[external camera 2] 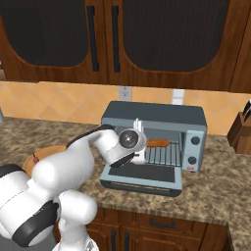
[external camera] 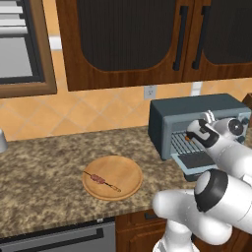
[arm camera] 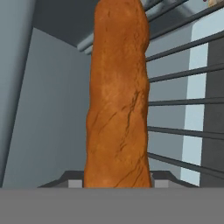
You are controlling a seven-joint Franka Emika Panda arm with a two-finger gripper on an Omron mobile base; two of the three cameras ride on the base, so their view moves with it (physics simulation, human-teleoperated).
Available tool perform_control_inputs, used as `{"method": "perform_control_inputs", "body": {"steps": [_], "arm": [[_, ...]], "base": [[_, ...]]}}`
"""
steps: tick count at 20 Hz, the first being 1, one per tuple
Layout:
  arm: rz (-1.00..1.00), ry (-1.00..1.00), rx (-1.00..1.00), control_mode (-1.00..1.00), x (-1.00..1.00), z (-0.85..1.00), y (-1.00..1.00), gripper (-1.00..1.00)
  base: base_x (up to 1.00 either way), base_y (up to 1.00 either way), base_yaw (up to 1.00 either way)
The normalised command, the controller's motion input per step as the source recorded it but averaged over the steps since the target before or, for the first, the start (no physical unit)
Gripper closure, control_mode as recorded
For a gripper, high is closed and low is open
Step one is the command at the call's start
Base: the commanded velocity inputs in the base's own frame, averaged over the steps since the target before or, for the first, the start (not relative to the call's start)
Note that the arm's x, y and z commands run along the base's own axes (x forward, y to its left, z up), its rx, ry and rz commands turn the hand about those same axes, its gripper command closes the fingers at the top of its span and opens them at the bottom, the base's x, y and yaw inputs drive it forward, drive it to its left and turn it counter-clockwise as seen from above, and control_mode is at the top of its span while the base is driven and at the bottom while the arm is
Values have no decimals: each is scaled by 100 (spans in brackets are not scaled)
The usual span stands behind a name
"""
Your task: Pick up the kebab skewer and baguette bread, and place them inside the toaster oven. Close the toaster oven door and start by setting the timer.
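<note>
Listing the left base view first: kebab skewer (external camera: 102, 180) on the wooden plate (external camera: 112, 177), worktop (external camera: 44, 172), long axis ten-to-four; gripper (external camera: 192, 134) at the toaster oven (external camera: 192, 115) mouth.

Right base view: baguette bread (external camera 2: 158, 143) over the rack, long axis nine-to-three; toaster oven door (external camera 2: 143, 177) lies open.

Hand view: gripper clamped on the loaf, pointing twelve. We judge: lower level, then release.

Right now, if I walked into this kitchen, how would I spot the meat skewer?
Find the speckled brown counter, left of the blue-grey toaster oven whose door hangs open. A round wooden plate sits on the counter, and the kebab skewer lies on it. It is a thin dark stick with small reddish-brown chunks, far slimmer than the orange-brown loaf inside the oven.
</note>
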Motion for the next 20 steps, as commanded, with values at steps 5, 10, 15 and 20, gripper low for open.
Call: {"method": "perform_control_inputs", "body": {"steps": [5,10,15,20], "arm": [[0,0,0,-100,0,-9,-15,100],[0,0,1,-100,0,-3,0,100],[0,0,0,-100,0,-1,0,100],[0,0,0,-100,0,0,0,-100]], "base": [[0,0,0],[0,0,0],[0,0,0],[0,0,0]]}}
